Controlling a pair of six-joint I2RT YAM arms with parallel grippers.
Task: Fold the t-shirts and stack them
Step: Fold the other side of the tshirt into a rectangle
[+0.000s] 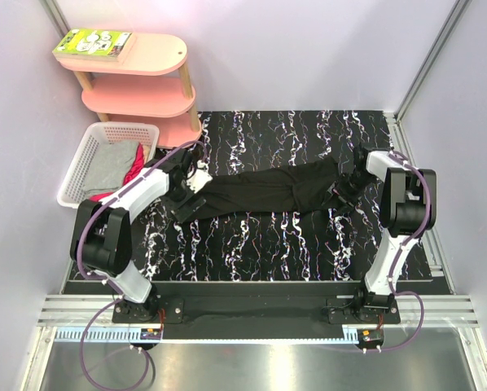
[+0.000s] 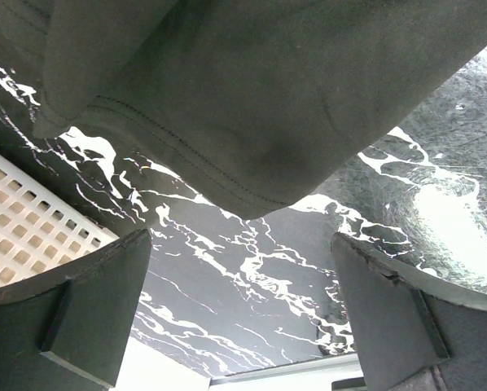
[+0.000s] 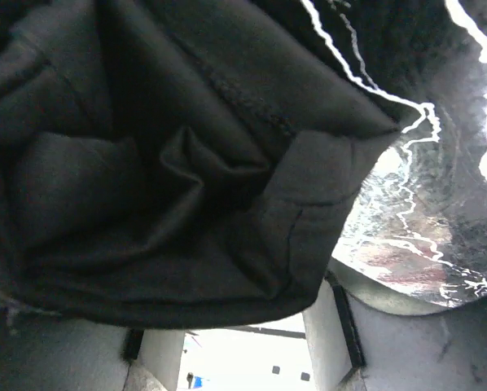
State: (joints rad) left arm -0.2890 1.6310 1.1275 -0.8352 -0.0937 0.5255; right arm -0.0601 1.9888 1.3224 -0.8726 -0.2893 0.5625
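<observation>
Two grippers sit at opposite ends of one garment. The left gripper (image 2: pixel 242 273) stands fully open with nothing between its jaws. The stitched hem of the large black cotton t-shirt (image 2: pixel 268 98) lies just beyond its fingertips, at the upper middle of the left wrist view. The right gripper (image 3: pixel 239 346) shows its jaws partly apart at the bottom of its own view, with bunched black cloth lying over the tips. Whether it has any grip on that cloth cannot be told.

From above, the shirt lies as a long rumpled band across the middle of the black white-veined marbled surface (image 1: pixel 268 244), from centre left to centre right. The white plastic lattice basket (image 1: pixel 79 173) at the left edge holds a folded grey shirt (image 1: pixel 111 163) and a red one (image 1: pixel 134 173).

The step looks like laying the shirt out before folding. To do it well, each gripper should probably take a single layer at a clean hem corner rather than a wad. Both ends should then be drawn apart evenly so the wrinkles flatten.
</observation>
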